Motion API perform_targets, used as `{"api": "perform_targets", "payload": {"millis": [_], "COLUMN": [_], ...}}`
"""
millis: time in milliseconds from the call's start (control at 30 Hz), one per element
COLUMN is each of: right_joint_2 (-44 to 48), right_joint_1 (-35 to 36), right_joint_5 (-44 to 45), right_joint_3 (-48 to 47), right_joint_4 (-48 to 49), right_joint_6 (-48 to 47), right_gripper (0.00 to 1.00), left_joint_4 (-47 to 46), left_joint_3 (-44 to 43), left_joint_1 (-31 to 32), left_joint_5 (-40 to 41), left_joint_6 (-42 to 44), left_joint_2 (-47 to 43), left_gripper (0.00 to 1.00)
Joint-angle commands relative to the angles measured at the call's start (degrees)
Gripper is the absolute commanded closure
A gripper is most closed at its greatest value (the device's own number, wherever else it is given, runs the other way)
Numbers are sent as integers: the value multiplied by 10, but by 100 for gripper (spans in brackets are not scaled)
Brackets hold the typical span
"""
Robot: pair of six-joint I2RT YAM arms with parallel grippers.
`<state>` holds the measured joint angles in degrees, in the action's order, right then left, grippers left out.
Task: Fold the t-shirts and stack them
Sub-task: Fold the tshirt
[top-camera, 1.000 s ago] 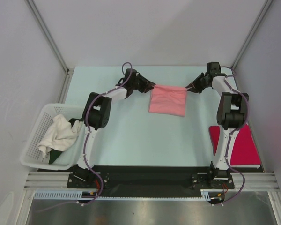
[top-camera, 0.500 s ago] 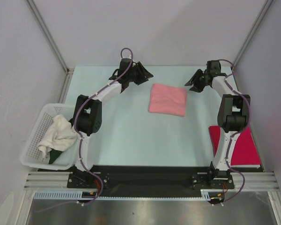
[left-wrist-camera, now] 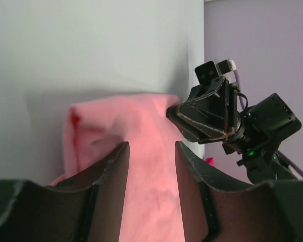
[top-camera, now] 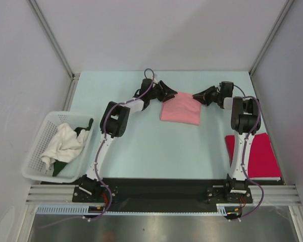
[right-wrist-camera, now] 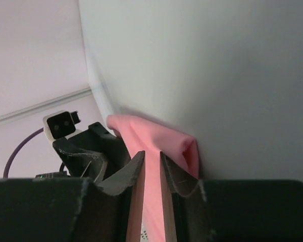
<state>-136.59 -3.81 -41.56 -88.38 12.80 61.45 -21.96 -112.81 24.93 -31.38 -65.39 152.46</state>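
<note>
one basket (top-camera: 36, 149) of crumpled cloths (top-camera: 61, 143)

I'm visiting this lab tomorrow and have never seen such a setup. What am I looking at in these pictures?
Two robot arms, left and right, are bolted at the near edge of a table. The overhead picture comes from a fixed camera above and behind them; the other two come from cameras on the wrists, looking along the fingers. A folded pink t-shirt lies far out, a magenta t-shirt beside the right arm's base, a white basket of cloths on the left. The left gripper straddles the pink t-shirt's edge, open; the right gripper looks pinched shut on it.
</note>
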Motion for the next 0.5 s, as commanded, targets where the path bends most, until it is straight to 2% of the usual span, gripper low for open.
{"api": "perform_targets", "payload": {"millis": [0,67,200,267,400,467], "right_joint_2": [28,47,111,149,202,215], "right_joint_1": [-22,-28,-38,-34,-2,15], "right_joint_5": [-26,-29,-13,-12,-41,-47], "right_joint_3": [-7,-13,-36,-33,39,89], "right_joint_4": [34,-17,-190,-226,-188,-158], "right_joint_6": [10,-33,-148,-182,-152,-141], "right_gripper": [76,76,73,73,72,72], "left_joint_4": [61,105,124,125,111,71], "left_joint_3": [-64,-34,53,90,150,196], "left_joint_1": [-8,-11,-12,-5,21,33], "left_joint_5": [-5,10,27,17,-15,-25], "left_joint_6": [75,109,165,169,155,133], "left_joint_2": [-37,-74,-200,-230,-272,-278], "left_gripper": [53,48,46,45,46,48]}}
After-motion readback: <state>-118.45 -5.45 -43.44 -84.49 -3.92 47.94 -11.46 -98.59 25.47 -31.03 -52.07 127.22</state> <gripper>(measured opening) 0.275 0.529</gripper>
